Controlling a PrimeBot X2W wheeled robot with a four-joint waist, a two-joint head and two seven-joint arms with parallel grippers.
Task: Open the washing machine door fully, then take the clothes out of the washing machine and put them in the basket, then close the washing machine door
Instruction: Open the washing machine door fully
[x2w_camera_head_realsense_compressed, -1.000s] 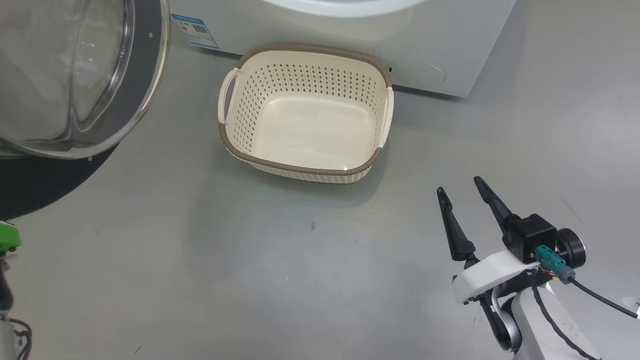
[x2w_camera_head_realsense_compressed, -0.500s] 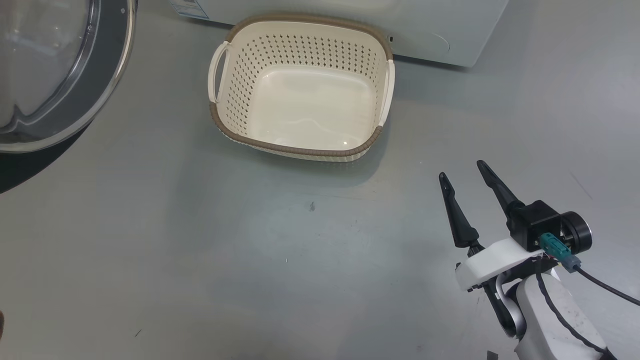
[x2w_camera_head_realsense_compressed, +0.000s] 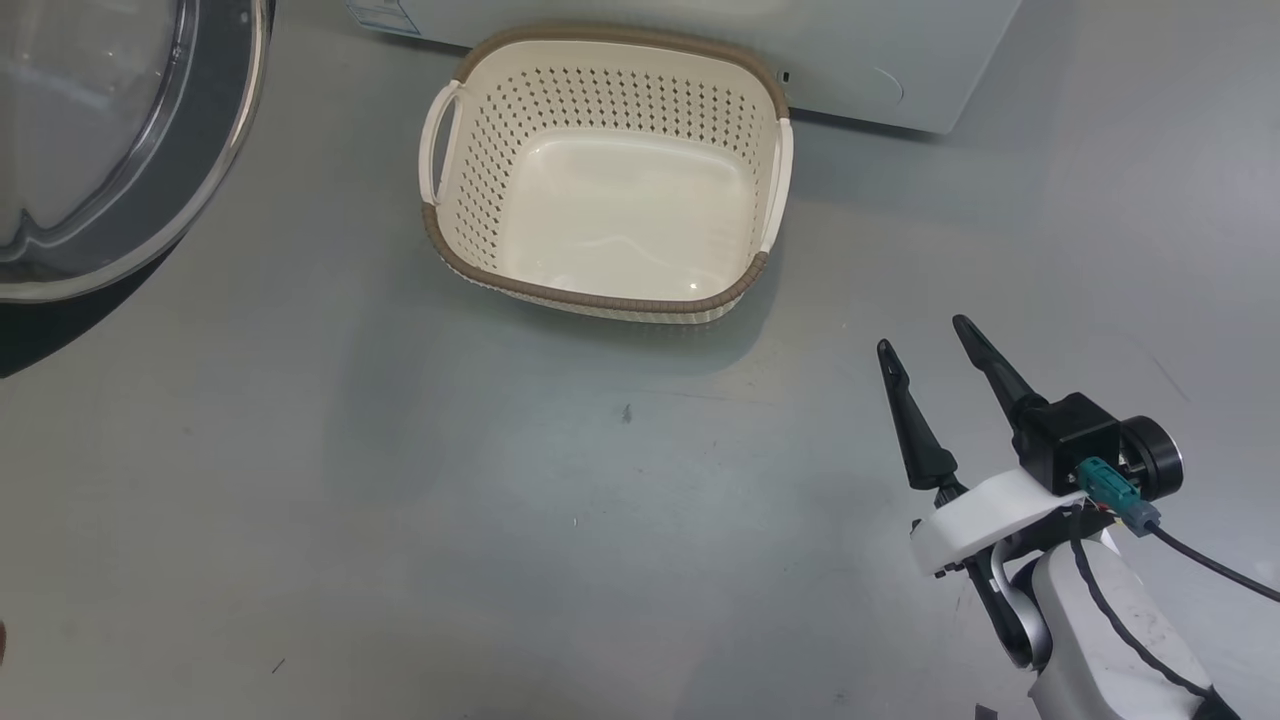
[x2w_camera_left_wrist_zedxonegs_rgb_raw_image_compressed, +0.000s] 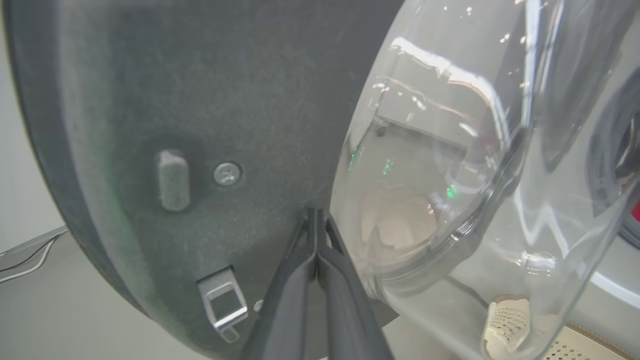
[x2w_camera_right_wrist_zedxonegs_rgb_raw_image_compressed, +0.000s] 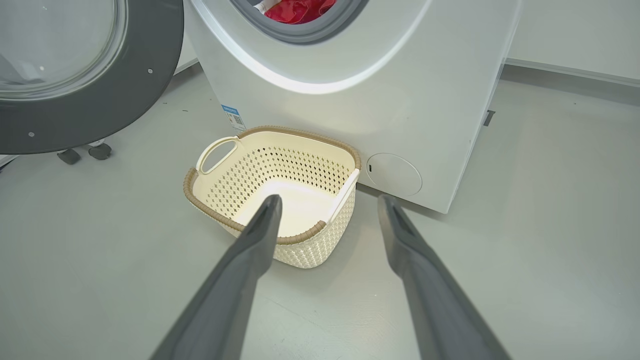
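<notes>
Nearest, at the lower right of the head view, the right gripper (x2w_camera_head_realsense_compressed: 922, 335) hangs over the bare grey floor (x2w_camera_head_realsense_compressed: 500, 520), its two dark fingers spread wide and empty. To the left, the left gripper (x2w_camera_left_wrist_zedxonegs_rgb_raw_image_compressed: 316, 216) has its fingers pressed together around nothing. Its tips are close to the dark inner face of the washing machine door (x2w_camera_left_wrist_zedxonegs_rgb_raw_image_compressed: 200, 100), beside the glass bowl; contact cannot be told. Beyond stands the empty basket (x2w_camera_head_realsense_compressed: 600, 300), just in front of the washing machine (x2w_camera_head_realsense_compressed: 880, 60). Deepest, the red clothes (x2w_camera_right_wrist_zedxonegs_rgb_raw_image_compressed: 295, 10) lie in the drum. Since a second ago the whole head view has shifted, which is a camera move. The door now sits further left, but whether it swung wider cannot be told. Opening looks nearly done; unloading has not begun.
</notes>
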